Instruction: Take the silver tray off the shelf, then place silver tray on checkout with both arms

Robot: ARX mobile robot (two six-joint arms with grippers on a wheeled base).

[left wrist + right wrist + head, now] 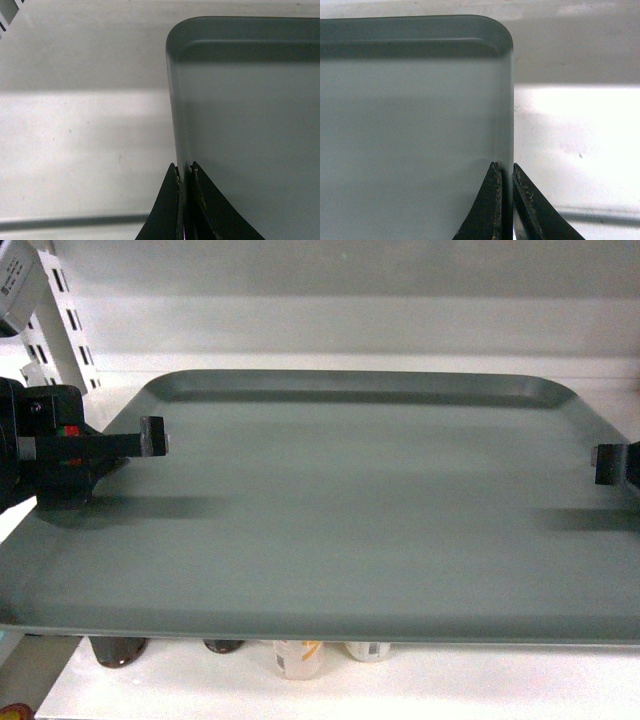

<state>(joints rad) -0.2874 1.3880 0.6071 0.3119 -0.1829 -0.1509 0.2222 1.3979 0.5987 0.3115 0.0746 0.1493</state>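
The silver tray (350, 510) fills most of the head view, lying level with its far rim toward the shelf's back wall. My left gripper (150, 437) is shut on the tray's left rim. My right gripper (608, 465) is shut on the right rim at the frame edge. In the left wrist view the black jaws (184, 170) pinch the tray's edge (250, 125), with the pale shelf (80, 140) beneath. The right wrist view mirrors this: the gripper (504, 170) clamps the rim of the tray (410, 130) over the shelf board (570, 140). The checkout is out of view.
A slotted white shelf upright (60, 320) stands at the far left behind my left arm. Several bottles and cans (298, 658) poke out below the tray's near edge, on a lower white board (450, 685). The shelf's back panel (350, 300) is close behind the tray.
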